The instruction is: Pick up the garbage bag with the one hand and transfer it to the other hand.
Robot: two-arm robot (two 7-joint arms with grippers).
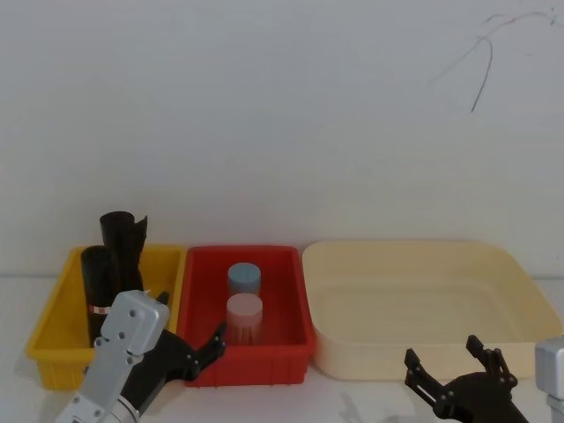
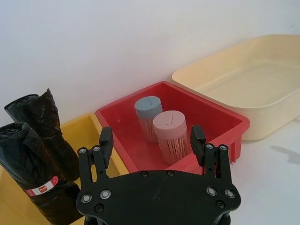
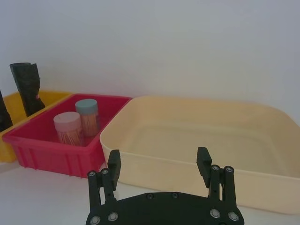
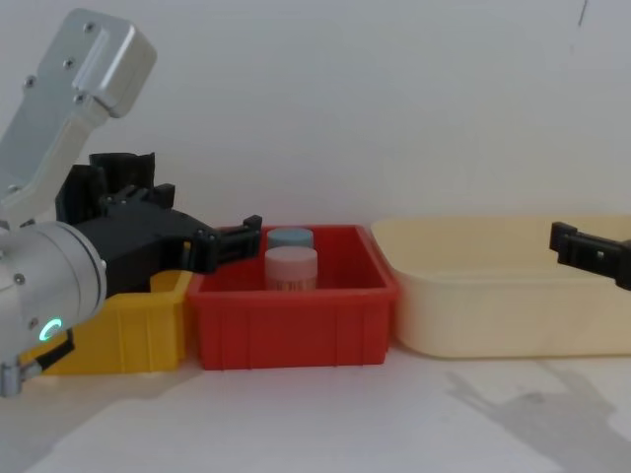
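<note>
The garbage bag [image 2: 33,180] stands upright in the yellow bin [image 1: 51,326], just beside a second black roll [image 2: 44,126] without a label. The left gripper [image 2: 151,140], fingers wide apart, hovers before the bins, facing rather the red bin [image 2: 220,117]. The right gripper [image 1: 445,357], also spread open, waits near the cream tub [image 1: 423,300]. I fear the fingers may close on the wrong roll or tip both, as they stand so close.

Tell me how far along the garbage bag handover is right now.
Nothing is finished yet: the garbage bag stands untouched in the yellow bin. In hand: the left end effector, open and empty, hovers near the yellow bin's front edge. Left: grasping the bag, lifting it, and passing it to the right end effector, open in front of the cream tub.
</note>
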